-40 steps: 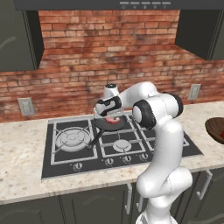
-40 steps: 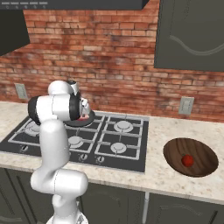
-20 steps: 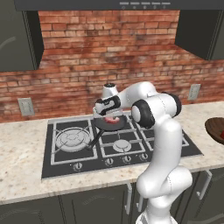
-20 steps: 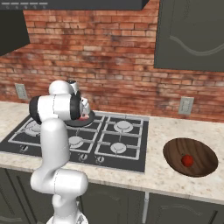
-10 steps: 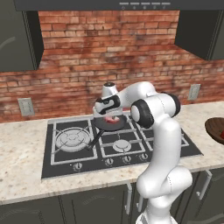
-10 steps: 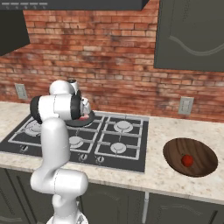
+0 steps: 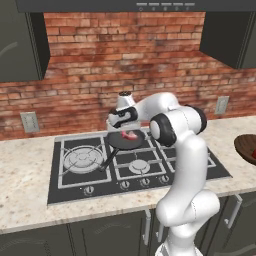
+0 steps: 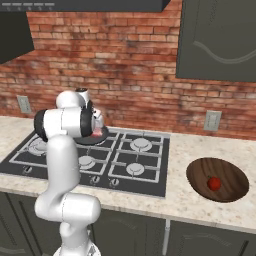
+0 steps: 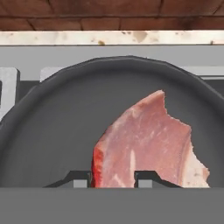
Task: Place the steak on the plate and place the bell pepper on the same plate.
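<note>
1. A stove [image 7: 80, 165] is seen at the left of the counter [image 7: 25, 175], against a brick wall [image 7: 125, 55].
2. A black frying pan [image 7: 122, 141] is set on a rear burner; its handle is angled toward the front left.
3. The steak [image 9: 148, 140] is seen held just above the pan, pink with a whitish edge.
4. The gripper [image 9: 113, 178] is rising just above the pan; in the hand view its two fingertips [image 9: 80, 179] are seen narrowed on either side of the steak's near end, holding it.
5. In the left base view the steak [image 7: 130, 135] is seen just under the gripper [image 7: 126, 131].
6. A wooden bowl [image 8: 217, 179] lies on the counter, well to the right of the stove.
7. The bell pepper [image 8: 214, 183] is seen resting in the bowl, red and round.
</note>
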